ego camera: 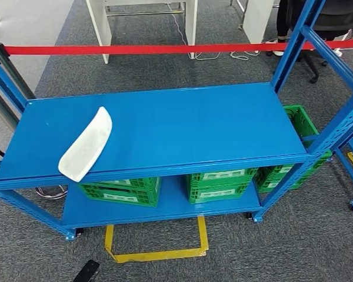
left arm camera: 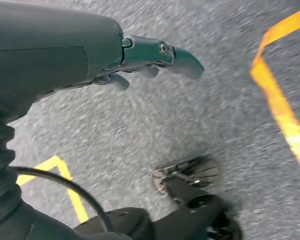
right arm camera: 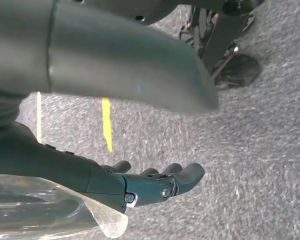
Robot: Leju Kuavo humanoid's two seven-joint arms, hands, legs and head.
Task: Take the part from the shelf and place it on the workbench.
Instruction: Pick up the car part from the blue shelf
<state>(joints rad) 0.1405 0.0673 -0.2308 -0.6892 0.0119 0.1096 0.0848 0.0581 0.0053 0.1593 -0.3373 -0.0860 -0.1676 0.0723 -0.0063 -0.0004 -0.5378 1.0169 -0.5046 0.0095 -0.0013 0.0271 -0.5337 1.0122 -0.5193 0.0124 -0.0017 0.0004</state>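
Below, green crates (ego camera: 121,192) under shelf (ego camera: 175,126); white part (ego camera: 86,144) on top; both hands' fingers (left arm camera: 171,55) extended, empty.

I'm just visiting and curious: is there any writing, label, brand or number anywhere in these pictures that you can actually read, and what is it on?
None can be read.
Pale label strips on the green crates under the blue shelf: too small and blurred to read.
White part on the shelf: no writing visible.
Red tape and yellow floor marking: plain colour, no text.
Left robot hand and right robot hand: no markings visible.
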